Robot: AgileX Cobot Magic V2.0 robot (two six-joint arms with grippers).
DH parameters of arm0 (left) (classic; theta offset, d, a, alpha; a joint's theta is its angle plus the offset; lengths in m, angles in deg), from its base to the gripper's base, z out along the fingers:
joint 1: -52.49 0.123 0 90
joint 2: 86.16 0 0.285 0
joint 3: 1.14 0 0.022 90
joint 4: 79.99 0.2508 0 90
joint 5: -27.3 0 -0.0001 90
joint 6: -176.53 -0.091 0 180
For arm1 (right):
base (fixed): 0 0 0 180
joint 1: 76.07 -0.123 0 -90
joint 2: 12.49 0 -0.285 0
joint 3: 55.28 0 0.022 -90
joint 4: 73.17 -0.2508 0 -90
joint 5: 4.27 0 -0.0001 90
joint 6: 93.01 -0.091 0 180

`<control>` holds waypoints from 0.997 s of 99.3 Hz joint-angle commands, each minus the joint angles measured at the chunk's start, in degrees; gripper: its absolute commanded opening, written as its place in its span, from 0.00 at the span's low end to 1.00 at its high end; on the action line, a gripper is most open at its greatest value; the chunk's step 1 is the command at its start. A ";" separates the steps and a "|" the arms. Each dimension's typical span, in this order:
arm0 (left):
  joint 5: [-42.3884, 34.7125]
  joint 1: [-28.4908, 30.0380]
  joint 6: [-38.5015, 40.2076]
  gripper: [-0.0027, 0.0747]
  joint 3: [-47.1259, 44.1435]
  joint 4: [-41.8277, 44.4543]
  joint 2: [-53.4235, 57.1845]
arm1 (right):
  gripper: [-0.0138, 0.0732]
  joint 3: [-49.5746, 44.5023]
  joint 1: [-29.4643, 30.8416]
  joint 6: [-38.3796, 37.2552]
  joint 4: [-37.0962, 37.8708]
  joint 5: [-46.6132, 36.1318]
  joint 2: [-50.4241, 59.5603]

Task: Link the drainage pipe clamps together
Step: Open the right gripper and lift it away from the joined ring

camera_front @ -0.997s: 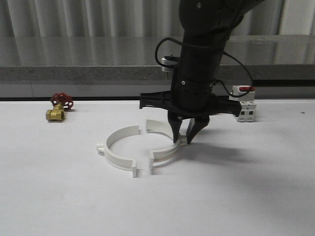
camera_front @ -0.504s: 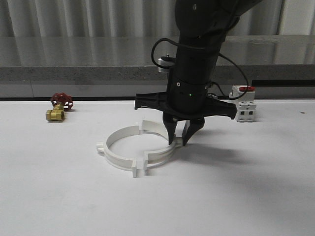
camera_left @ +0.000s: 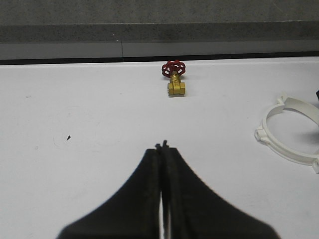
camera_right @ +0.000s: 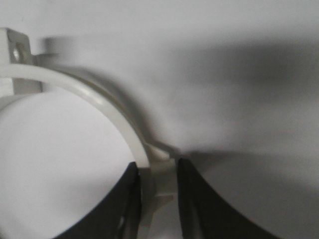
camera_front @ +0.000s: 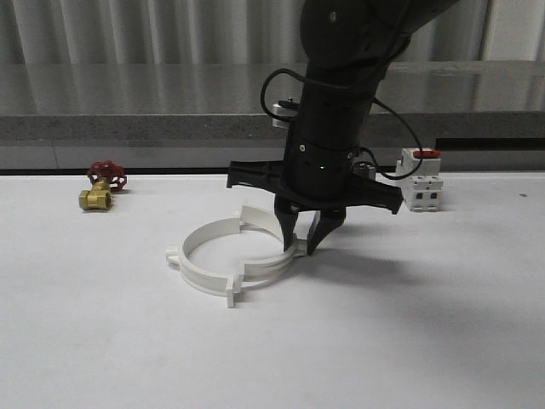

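Observation:
Two white drainage pipe clamps lie on the white table in the front view. The left half (camera_front: 194,266) rests flat, and its end tabs meet those of the right half (camera_front: 271,265) at the near side, so the two form a ring. My right gripper (camera_front: 300,244) points down over the ring's right side, shut on the right half's wall and outer tab (camera_right: 160,174). That half's arc (camera_right: 107,107) curves away to an end tab (camera_right: 16,49). My left gripper (camera_left: 162,146) hovers over bare table, shut and holding nothing. The left clamp (camera_left: 291,149) lies off to its side.
A brass valve with a red handwheel (camera_front: 102,186) sits at the far left of the table. A white breaker with a red top (camera_front: 423,183) stands at the far right, behind my right arm. A grey ledge (camera_front: 128,128) runs along the back.
My right gripper has slid left with the right clamp half in it. The gap between the two halves has closed and their end tabs now meet.

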 commanded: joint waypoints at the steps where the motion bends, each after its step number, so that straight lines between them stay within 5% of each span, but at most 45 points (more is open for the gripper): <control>1: -4.43 0.12 0.10 0.01 1.57 0.00 -0.52 | 0.37 1.39 -0.08 -0.04 -0.36 -0.09 2.48; 27: -4.43 0.12 0.10 0.01 1.57 0.00 -0.52 | 0.63 1.39 -0.08 -0.04 -0.36 -0.14 2.48; 67: -4.43 0.12 0.10 0.01 1.57 0.00 -0.52 | 0.63 1.52 -0.08 0.67 2.53 -0.22 5.78; 99: -4.43 0.12 0.10 0.01 1.57 0.00 -0.52 | 0.63 1.52 0.04 8.65 7.42 5.17 16.39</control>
